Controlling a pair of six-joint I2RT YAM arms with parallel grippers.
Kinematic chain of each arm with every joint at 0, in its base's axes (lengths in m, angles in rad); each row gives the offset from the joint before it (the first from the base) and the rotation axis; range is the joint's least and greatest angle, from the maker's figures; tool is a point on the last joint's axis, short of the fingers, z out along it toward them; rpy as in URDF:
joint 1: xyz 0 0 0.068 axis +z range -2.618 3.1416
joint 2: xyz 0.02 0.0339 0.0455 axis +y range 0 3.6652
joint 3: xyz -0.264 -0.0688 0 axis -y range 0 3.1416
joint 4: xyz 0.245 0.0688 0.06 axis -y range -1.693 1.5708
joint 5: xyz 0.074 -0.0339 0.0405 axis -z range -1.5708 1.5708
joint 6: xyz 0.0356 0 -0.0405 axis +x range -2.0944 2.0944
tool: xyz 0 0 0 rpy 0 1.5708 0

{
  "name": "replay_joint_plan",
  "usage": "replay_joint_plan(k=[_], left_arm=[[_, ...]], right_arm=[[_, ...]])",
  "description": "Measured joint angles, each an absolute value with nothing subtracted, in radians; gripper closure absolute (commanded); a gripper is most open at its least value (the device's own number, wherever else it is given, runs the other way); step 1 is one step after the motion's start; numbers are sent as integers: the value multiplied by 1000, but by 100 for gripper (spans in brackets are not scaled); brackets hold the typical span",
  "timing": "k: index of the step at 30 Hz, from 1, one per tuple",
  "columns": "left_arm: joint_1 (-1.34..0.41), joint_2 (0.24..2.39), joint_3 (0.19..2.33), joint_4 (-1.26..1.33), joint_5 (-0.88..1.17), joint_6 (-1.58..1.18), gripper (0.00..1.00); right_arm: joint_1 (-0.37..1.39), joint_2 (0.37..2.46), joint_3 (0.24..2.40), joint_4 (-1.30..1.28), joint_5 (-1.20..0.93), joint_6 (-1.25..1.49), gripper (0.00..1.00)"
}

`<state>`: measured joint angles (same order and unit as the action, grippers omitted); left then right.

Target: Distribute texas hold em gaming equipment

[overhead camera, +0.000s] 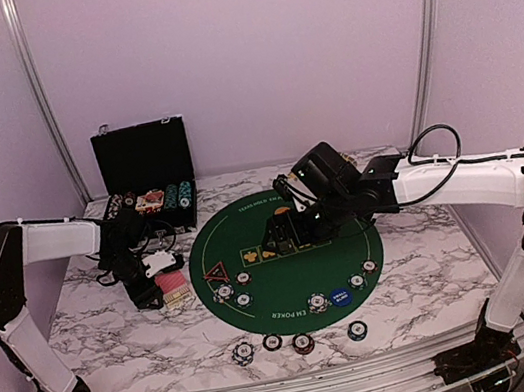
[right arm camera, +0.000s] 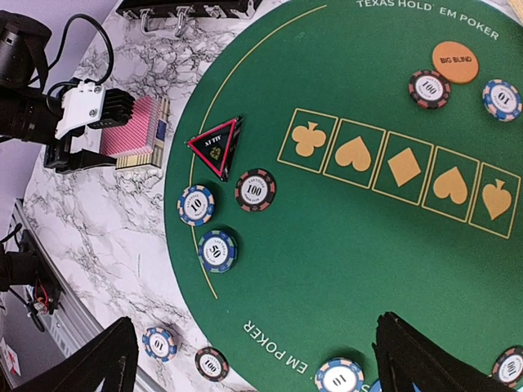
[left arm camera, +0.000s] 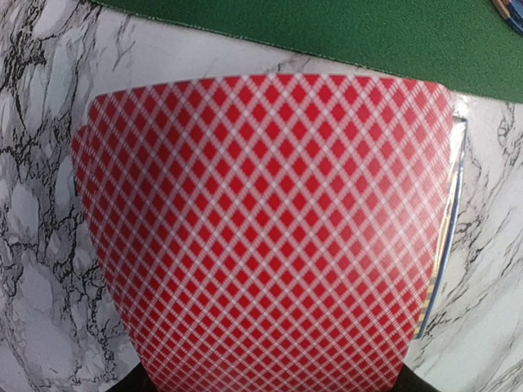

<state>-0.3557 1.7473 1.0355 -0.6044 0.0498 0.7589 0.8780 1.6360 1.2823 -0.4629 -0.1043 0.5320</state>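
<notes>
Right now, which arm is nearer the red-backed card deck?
Left. The left fingers are shut on the card deck beside the green mat. The right fingers hang open over the mat's middle, apart from it.

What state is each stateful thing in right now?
left gripper, shut on top playing card
top playing card, face down, bowed
deck, stacked beside the green mat
right gripper, open, empty
chip case, open, lid upright

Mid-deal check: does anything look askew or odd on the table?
Only the top card. It is pinched in the shut left pincer and bows upward, curling off the deck that lies beside the mat. Nothing else stands out.
</notes>
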Motion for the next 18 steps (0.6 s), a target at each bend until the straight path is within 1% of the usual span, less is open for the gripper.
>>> replay_joint_plan(k=[4, 8, 18], left_arm=[[-356, 1747, 1036, -604, 49, 760, 80], [-356, 1747, 1036, -603, 46, 761, 93], [-356, 1746, 1034, -601, 43, 763, 100]], right_arm=[[878, 1636, 1278, -461, -104, 532, 1], [878, 1636, 1275, -458, -104, 532, 1], [878, 1636, 1274, -441, -110, 533, 1]])
